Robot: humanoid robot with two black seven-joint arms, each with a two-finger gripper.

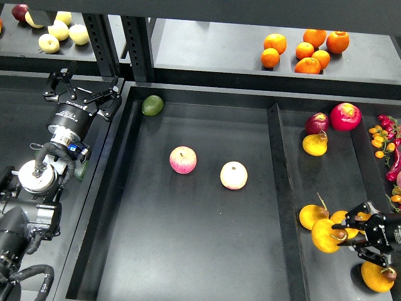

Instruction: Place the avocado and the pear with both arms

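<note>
My right gripper [341,236] is shut on the pear [324,236], a yellow-orange fruit with a brown stem end, and holds it over the right compartment among other yellow fruits. My left gripper [83,84] is open and empty at the upper left, outside the middle tray. A dark green elongated fruit [81,170], likely the avocado, shows beside my left arm's wrist, mostly hidden by it. A shorter, rounder green avocado [152,105] lies in the far left corner of the middle tray [188,251].
Two pink-and-yellow apples [183,159] [234,175] lie mid-tray. A divider [282,188] separates the right compartment, which holds yellow fruits and red fruits; small peppers [383,138] lie beyond another divider, further right. Oranges [305,49] and pale apples [59,30] sit on the back shelf.
</note>
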